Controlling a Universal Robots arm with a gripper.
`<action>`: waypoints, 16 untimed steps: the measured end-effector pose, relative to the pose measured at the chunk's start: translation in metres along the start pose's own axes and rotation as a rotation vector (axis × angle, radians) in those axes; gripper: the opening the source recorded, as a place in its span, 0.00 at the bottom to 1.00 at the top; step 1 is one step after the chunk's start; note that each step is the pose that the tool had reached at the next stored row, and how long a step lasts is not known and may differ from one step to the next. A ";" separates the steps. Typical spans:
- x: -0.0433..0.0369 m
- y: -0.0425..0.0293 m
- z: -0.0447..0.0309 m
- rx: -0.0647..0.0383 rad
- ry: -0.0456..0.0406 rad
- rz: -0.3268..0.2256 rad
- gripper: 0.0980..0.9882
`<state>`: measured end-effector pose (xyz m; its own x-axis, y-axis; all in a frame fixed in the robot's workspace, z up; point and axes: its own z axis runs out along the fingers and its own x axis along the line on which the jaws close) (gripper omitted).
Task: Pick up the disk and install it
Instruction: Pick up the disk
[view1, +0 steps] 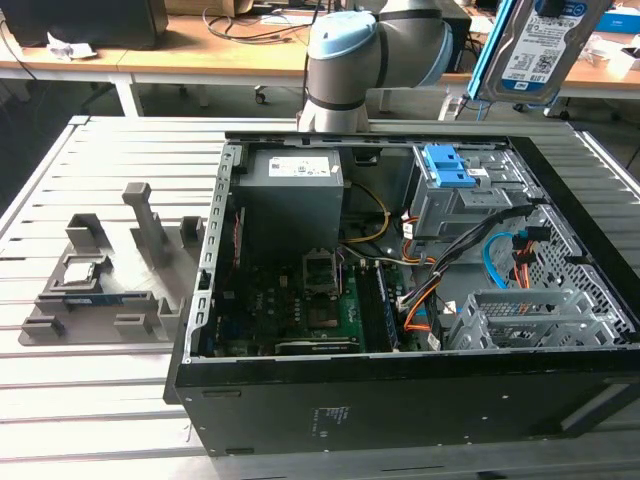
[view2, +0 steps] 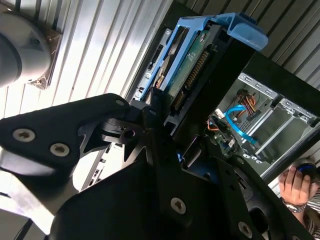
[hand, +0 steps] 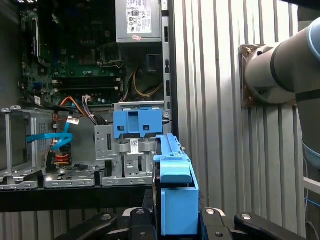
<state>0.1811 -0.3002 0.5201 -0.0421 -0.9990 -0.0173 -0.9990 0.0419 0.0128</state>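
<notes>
Gripping the flat silvery metal hard drive with blue plastic side rails (view1: 540, 45), your claw (hand: 176, 214) is closed on it high near the rim of the open black computer case (view1: 400, 400), well apart from the grey metal cage (view1: 452, 195), so line its rails up squarely.

Open computer case (view1: 400, 405) lying on a slatted metal desk (view1: 100, 410)

Inside the case, a grey power supply (view1: 295, 195) sits next to the green motherboard (view1: 300, 310). Toward the exterior view's right, a grey metal cage (view1: 450, 215) carries a bright blue latch (view1: 447, 165), with blue and orange cables (view1: 488, 262) just beside it. A grey plastic holder (view1: 110, 285) stands on the desk near the case, on the exterior view's left.
</notes>
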 end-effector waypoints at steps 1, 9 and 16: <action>-0.0002 -0.0043 0.0000 0.000 0.0000 0.000 0.30; -0.0014 -0.0338 -0.0004 0.000 0.0001 0.000 0.30; -0.0024 -0.0555 -0.0007 0.000 0.0000 0.000 0.30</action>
<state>0.2367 -0.3002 0.5201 -0.0421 -0.9990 -0.0173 -0.9990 0.0418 0.0128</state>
